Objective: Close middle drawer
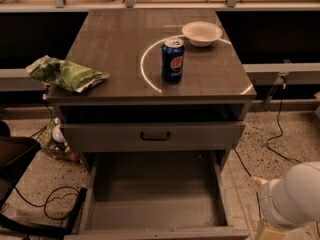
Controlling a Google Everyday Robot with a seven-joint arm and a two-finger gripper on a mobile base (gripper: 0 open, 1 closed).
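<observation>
The middle drawer (155, 204) is pulled far out of the grey cabinet, and its deep plain grey tray is empty. Its front edge (160, 233) runs along the bottom of the view, and its handle is hidden. Above it, the uppermost drawer (152, 136) with its small black handle (154, 135) stands slightly out. The lowest drawer is hidden. My white arm (292, 196) shows at the lower right, beside the open drawer's right side and apart from it. My gripper is partly in view at the lower right corner.
On the cabinet top (115, 44) stand a blue soda can (172, 60), a white bowl (202, 33) and a green chip bag (64, 74) at the left edge. Black cables (55, 204) and a dark object (15, 159) lie on the floor at left. A cable (272, 134) runs at right.
</observation>
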